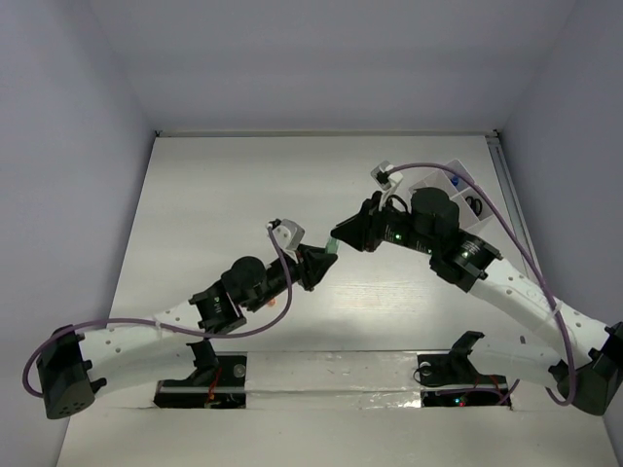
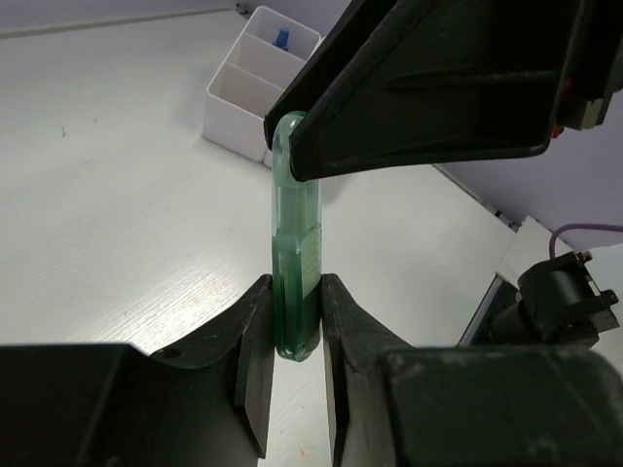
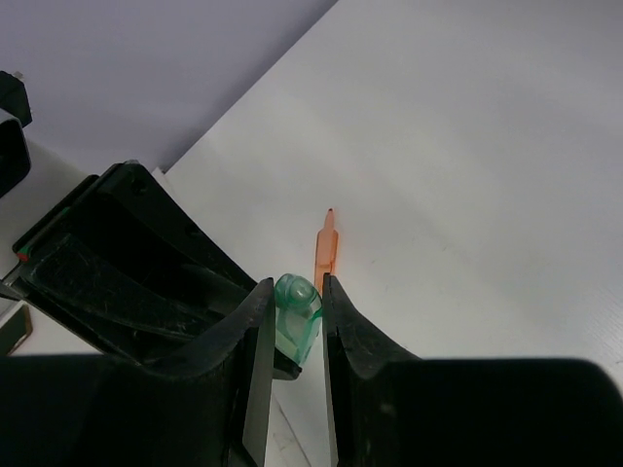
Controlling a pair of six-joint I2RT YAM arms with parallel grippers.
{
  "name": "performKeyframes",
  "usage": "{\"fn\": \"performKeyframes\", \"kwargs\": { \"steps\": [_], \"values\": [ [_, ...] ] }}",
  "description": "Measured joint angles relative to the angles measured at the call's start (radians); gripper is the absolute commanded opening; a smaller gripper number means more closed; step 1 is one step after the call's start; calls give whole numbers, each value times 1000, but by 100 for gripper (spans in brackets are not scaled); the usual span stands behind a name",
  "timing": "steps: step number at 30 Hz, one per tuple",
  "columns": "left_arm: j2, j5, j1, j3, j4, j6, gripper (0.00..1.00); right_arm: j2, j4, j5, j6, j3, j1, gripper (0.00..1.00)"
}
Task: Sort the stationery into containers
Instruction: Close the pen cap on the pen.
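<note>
Both arms share one translucent green pen (image 2: 295, 243), held mid-air above the table (image 1: 224, 195). The left gripper (image 2: 295, 297) clamps its near end, the right gripper (image 3: 292, 306) its far end. The divided tray (image 2: 234, 97) sits far right.

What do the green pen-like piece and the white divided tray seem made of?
Green pen-like piece: likely translucent, glossy plastic; light passes through and its edges gleam. White divided tray: probably smooth plastic, judging by its thin, even walls.
</note>
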Motion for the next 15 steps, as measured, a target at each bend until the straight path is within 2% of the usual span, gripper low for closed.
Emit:
{"fn": "performKeyframes", "kwargs": {
  "steps": [8,15],
  "values": [
    [68,84,62,93,-143,2,0,-38,167,110,39,-142,31,0],
    [108,269,173,125,-237,-47,0,-42,343,174,105,-280,53,0]
  ]
}}
